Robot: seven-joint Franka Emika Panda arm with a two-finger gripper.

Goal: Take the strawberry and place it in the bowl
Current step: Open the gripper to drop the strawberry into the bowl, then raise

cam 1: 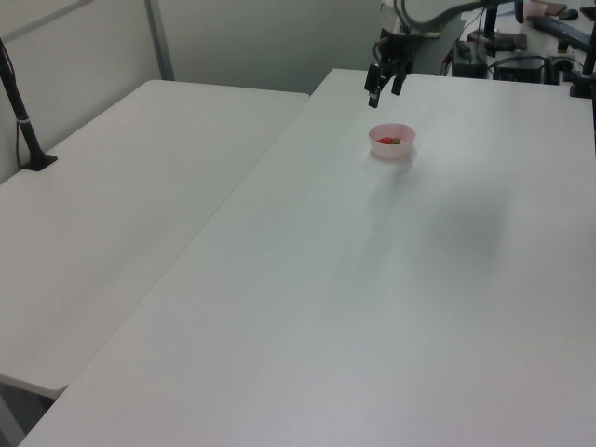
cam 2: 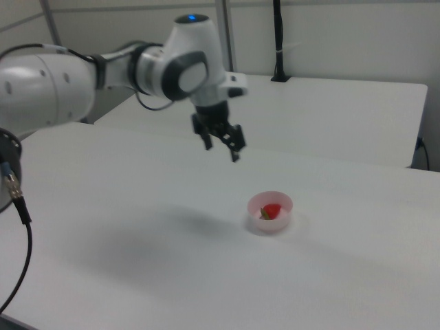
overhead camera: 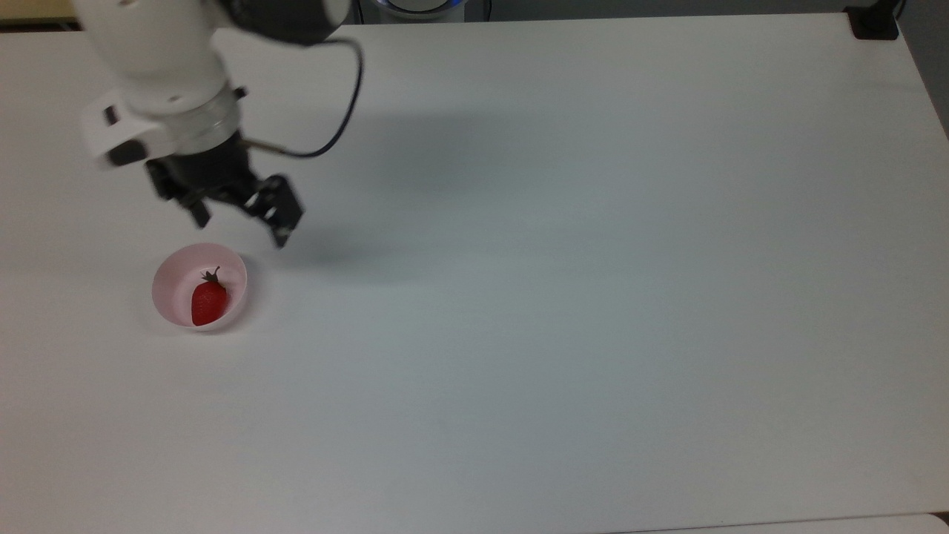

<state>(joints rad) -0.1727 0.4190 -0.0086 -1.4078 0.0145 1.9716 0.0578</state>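
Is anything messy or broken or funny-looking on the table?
Nothing stands out. The strawberry lies inside the pink bowl, which sits upright on the white table. The pincer hangs open and empty above the table, beside the bowl. No spill or damage shows.
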